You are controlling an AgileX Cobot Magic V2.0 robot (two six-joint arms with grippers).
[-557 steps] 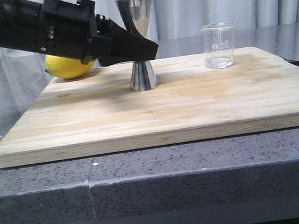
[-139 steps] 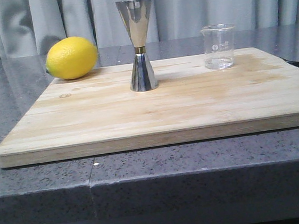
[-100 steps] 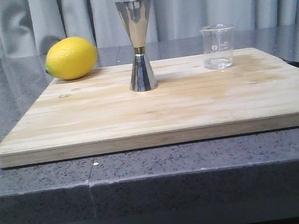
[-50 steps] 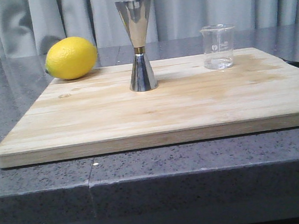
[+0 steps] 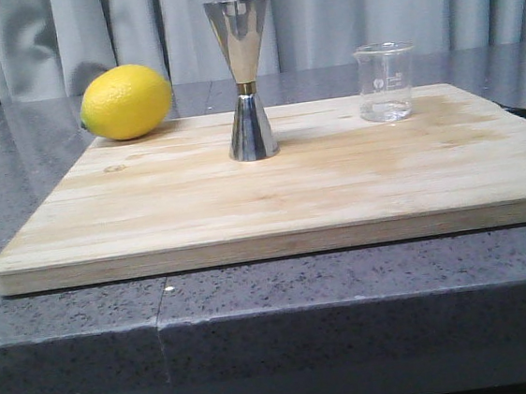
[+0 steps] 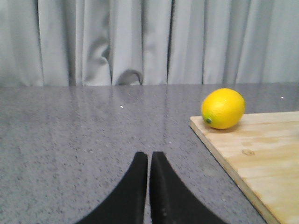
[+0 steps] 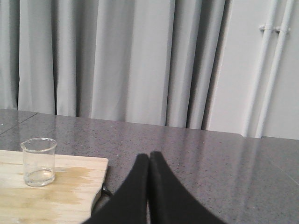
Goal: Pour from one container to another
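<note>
The clear glass beaker [image 5: 385, 81] stands upright at the back right of the wooden board [image 5: 272, 191], with a little liquid at its bottom; the right wrist view shows the beaker [image 7: 38, 161] too. The steel hourglass jigger [image 5: 245, 77] stands upright near the board's back middle. Neither gripper appears in the front view. My left gripper [image 6: 149, 156] is shut and empty over the grey counter, left of the board. Off the board's right edge, my right gripper [image 7: 149, 156] is also shut and empty.
A yellow lemon [image 5: 126, 101] rests at the board's back left corner, also seen as the lemon [image 6: 223, 108] in the left wrist view. Wood grain shows on the board near the beaker. Grey curtains hang behind the stone counter [image 5: 276, 318].
The left arm that reached over the jigger 5.6 s ago has left the front view. Over the last second and a half nothing on the board has moved.
</note>
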